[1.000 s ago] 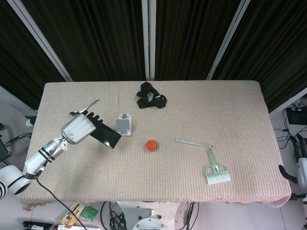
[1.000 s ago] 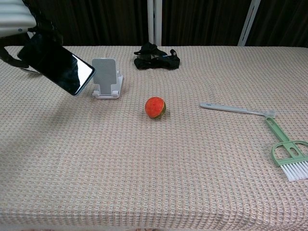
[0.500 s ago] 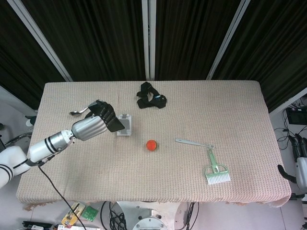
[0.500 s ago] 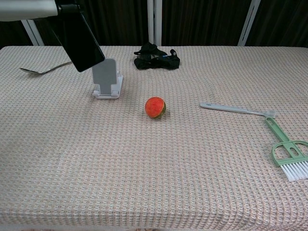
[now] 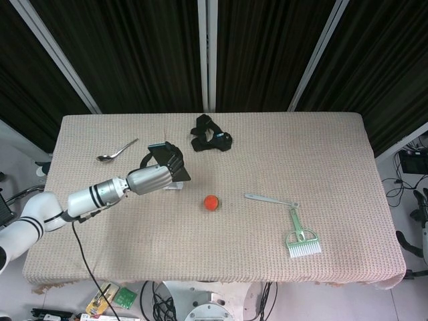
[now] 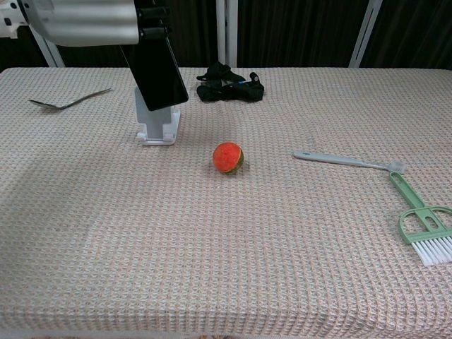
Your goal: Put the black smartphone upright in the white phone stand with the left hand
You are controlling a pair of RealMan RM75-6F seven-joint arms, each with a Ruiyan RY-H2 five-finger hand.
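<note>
The left hand (image 5: 159, 175) grips the black smartphone (image 6: 157, 73) by its upper end, fingers (image 6: 150, 13) wrapped around the top of the case; in the chest view the phone hangs screen-forward, slightly tilted, its lower edge overlapping the upper part of the white phone stand (image 6: 157, 126); whether the phone touches the stand cannot be told from either view. In the head view the hand and phone (image 5: 170, 161) cover most of the stand (image 5: 175, 186), of which only a small white part shows beside the hand.

The stand sits on the table (image 5: 321, 140), left of centre; the table is covered with a beige woven cloth.

Other items on the table:
- a spoon (image 5: 116, 151) lies near the left edge, well apart from the stand; the chest view shows it (image 6: 68, 101) lying flat.
- a black strap bundle (image 5: 210, 134) lies at the far side, behind the stand; also visible in the chest view (image 6: 228, 82).
- a small red-orange ball (image 6: 228, 157) rests to the right of the stand, apart from it; head view (image 5: 211, 202).
- a pale toothbrush (image 6: 347, 160) lies right of the ball; just beside its far end lies a green hand brush (image 6: 419, 224) with white bristles.

The right hand is not shown clearly in either view, but it is open and empty, off the table's right side.
</note>
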